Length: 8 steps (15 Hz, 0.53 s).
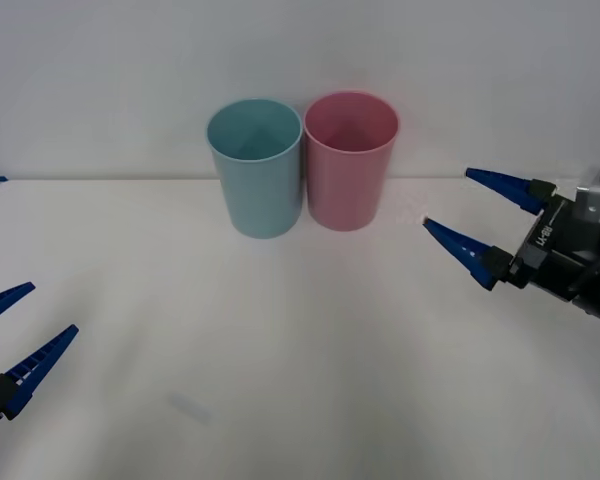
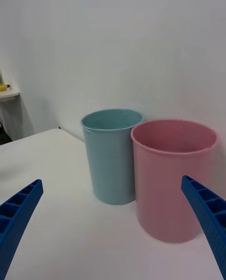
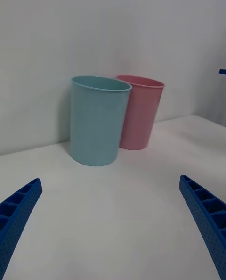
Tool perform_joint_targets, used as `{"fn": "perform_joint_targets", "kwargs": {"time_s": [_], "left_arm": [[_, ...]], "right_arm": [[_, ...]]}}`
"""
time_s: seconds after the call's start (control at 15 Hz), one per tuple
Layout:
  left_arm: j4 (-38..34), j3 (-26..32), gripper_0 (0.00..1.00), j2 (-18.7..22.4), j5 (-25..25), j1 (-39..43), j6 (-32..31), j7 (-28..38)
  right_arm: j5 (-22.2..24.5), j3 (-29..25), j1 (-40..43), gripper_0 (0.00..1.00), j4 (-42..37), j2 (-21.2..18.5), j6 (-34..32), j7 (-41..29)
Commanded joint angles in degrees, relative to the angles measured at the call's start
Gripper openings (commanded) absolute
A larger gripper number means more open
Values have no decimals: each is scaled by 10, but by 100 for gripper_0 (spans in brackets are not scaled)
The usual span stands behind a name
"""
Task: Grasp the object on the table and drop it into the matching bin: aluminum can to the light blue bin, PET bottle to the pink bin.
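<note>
Presently on the white table: two bins upright at the far middle, side by side and touching or nearly so. Light blue bin on the left; pink bin on the right. What the bins hold cannot be told. Right gripper: raised to the right of the pink bin, blue fingers spread wide, holding nothing. Left gripper: at the near left edge, fingers likewise apart and holding nothing.

obstacles: light blue bin touching pink bin, far centre | table in front open
</note>
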Motion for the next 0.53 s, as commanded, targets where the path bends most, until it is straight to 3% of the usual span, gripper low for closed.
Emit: {"fn": "perform_joint_targets", "kwargs": {"time_s": [0.07, 0.53], "left_arm": [[0, 0, 100, 0, 0, 0, 0, 0], [0, 0, 100, 0, 0, 0, 0, 0]], "right_arm": [[0, -34, 54, 100, -4, 0, -49, 39], [-15, -96, 195, 100, -4, -1, -114, 131]]}}
